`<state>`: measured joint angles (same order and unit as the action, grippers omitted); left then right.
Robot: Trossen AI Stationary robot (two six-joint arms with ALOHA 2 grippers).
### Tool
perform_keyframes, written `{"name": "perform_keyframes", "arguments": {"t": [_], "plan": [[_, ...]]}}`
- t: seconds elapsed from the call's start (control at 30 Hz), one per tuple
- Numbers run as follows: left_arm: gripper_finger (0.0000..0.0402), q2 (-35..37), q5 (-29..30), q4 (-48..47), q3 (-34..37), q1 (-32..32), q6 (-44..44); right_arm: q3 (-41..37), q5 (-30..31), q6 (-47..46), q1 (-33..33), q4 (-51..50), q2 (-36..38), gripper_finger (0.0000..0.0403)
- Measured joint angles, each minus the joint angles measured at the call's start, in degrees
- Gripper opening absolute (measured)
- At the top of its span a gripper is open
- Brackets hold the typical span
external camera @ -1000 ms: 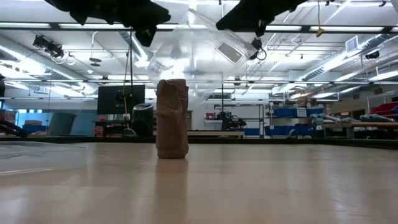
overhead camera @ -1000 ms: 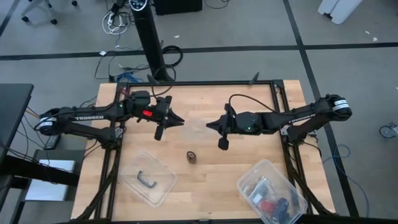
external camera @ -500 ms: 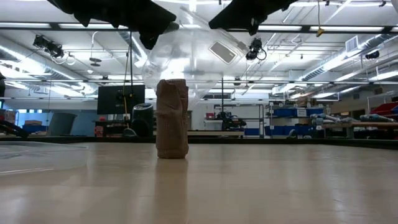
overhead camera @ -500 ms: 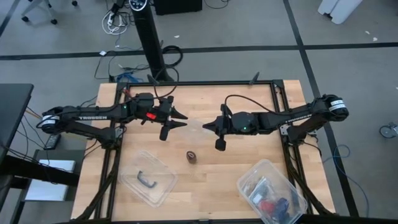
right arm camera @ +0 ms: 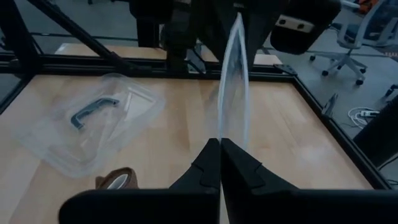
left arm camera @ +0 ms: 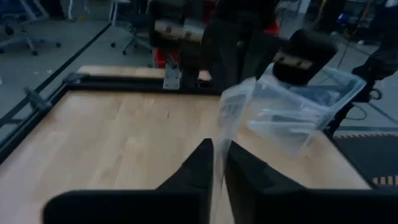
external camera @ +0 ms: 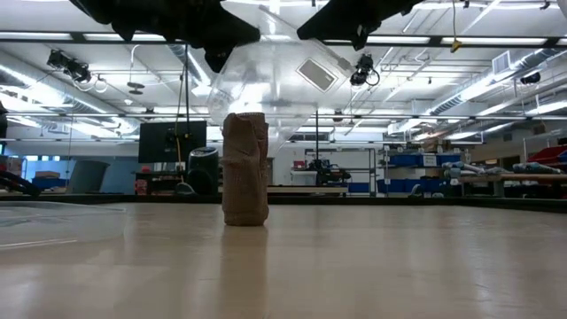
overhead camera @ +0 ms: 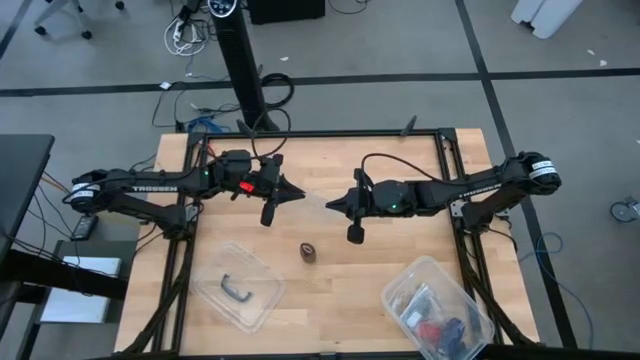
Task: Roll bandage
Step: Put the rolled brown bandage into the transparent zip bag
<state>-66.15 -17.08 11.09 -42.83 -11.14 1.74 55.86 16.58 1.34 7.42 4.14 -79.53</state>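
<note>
Lidded tub [overhead camera: 238, 288]: lay at lower left of the high view, black handle piece inside, untouched.
Second tub [overhead camera: 435, 310]: sat at lower right, filled with small items, well apart from both arms.
Bandage [overhead camera: 308, 252]: stood upright as a small brown roll, just below centre of the high view and left of centre in the low view [external camera: 245, 168]; free of both grippers; same spot as a second before.
Left gripper [overhead camera: 298, 194]: hung above the table at mid frame, left of centre; fingers [left arm camera: 198, 163] pinched together on one edge of a clear bag [external camera: 266, 89].
Right gripper [overhead camera: 330, 203]: faced it from right of centre; fingers [right arm camera: 210, 163] likewise closed on the bag's other edge.
Change: over the last second had drawn closer together, mostly through the left arm moving in; bag hung slacker between them.
Meaning: looked like rolling was already finished; probably opening the bag to receive the roll.
</note>
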Motion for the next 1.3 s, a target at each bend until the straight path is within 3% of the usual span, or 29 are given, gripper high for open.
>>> {"name": "perform_keyframes", "arguments": {"t": [0.23, 0.37, 0.53, 0.67, 0.8, 1.03, 1.13, 1.3], "plan": [[0.0003, 0.0, -0.57, 0.27, -0.01, 0.0, -0.23, 0.0, 1.84, -1.69, -0.06, -0.31, 0.61, 0.0015], [0.0001, 0.2, -0.46, 0.31, 0.0, 0.0, -1.46, 0.0, 6.69, -2.5, 1.67, -2.89, 5.39, 0.0063], [0.0001, 0.33, -0.27, 0.87, 0.0, 0.0, -2.85, -0.08, 13.78, -6.77, 6.06, -14.39, 12.83, 0.0129], [0.0001, 0.64, 0.24, 2.77, 0.0, 0.0, -3.2, -6.51, 19.13, -12.52, 10.04, -15.15, 16.38, 0.0163], [0.0, 0.64, 0.67, 7.58, 0.0, 0.17, -3.55, -17.87, 22.45, -13.14, 13.35, 1.12, 16.84, 0.0176], [0.0, 0.66, 0.46, 28.34, 6.19, 1.92, -3.03, -31.83, 25.52, 0.56, 14.95, 43.16, 12.8, 0.0168], [0.0, 0.64, 0.49, 36.71, 9.99, 1.92, -1.11, -32.36, 24.5, 4.39, 14.92, 49.24, 11.91, 0.016], [0.0, 0.57, 0.88, 42.46, 12.95, 1.92, 0.35, -29.73, 19.28, 5.88, 14.58, 50.07, 11.2, 0.015]]}}
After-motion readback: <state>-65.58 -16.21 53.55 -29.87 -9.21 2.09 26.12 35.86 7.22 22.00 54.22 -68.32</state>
